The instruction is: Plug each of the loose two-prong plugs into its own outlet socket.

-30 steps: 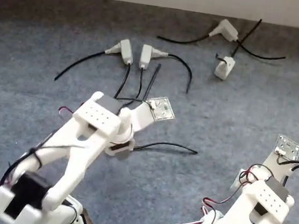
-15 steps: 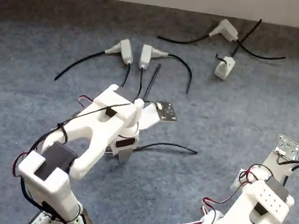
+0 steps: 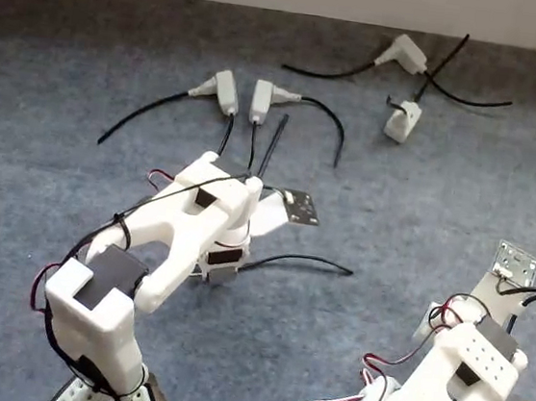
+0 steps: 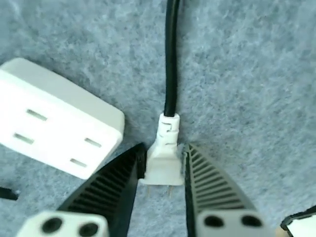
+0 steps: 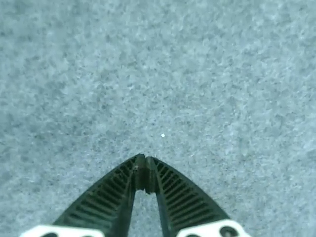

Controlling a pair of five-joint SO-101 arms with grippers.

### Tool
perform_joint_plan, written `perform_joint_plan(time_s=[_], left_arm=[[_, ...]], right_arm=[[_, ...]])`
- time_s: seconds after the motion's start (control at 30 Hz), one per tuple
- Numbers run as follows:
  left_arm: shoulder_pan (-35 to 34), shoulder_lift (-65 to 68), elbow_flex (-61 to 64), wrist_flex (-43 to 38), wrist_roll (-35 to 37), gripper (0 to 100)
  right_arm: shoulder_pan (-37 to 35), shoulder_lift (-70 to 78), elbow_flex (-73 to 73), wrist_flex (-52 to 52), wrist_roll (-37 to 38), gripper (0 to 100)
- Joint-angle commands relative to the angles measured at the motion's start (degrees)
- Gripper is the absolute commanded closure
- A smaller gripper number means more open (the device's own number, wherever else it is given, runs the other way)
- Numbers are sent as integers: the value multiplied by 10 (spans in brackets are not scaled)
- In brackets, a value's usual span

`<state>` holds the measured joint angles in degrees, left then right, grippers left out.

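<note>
A white two-prong plug (image 4: 165,165) on a black cord (image 4: 171,54) lies on the grey carpet, prongs pointing toward the wrist. My left gripper (image 4: 165,149) is closing on the plug, a black finger on each side. Right beside it sits a white outlet block (image 4: 54,133) with slotted sockets facing up. From above, the left arm (image 3: 187,230) bends low over this spot, and the cord (image 3: 300,258) trails out to the right. My right gripper (image 5: 145,168) is shut on nothing above bare carpet.
Two more white plugs (image 3: 224,89) (image 3: 260,101) with black cords lie at the back centre. Two white pieces (image 3: 401,121) (image 3: 406,52) with crossed black cords lie at the back right. The right arm (image 3: 467,364) stands at the front right.
The left arm has folded forward and dropped its wrist lower over the cord's end. The right arm has not moved.
</note>
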<state>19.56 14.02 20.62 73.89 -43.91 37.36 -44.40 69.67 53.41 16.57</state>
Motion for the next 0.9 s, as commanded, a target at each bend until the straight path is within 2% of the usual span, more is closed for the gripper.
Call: perform_joint_plan(time_s=[0.0,0.1,0.37,0.57,0.67,0.87], left_arm=[[-7,0,-13,2,-3,959],[-5,-14,-46,39,-3,985],[-3,-87,-264,237,-1,990],[36,-147,-378,262,17,990],[87,-190,-418,247,103,994],[167,-242,-427,84,362,994]], right_arm=[[5,-5,-1,-8,5,991],[5,-5,-1,-8,5,991],[1,-5,-2,-8,4,991],[0,-5,-2,-8,3,991],[0,-5,-2,-8,2,991],[-19,-5,-1,-8,4,991]])
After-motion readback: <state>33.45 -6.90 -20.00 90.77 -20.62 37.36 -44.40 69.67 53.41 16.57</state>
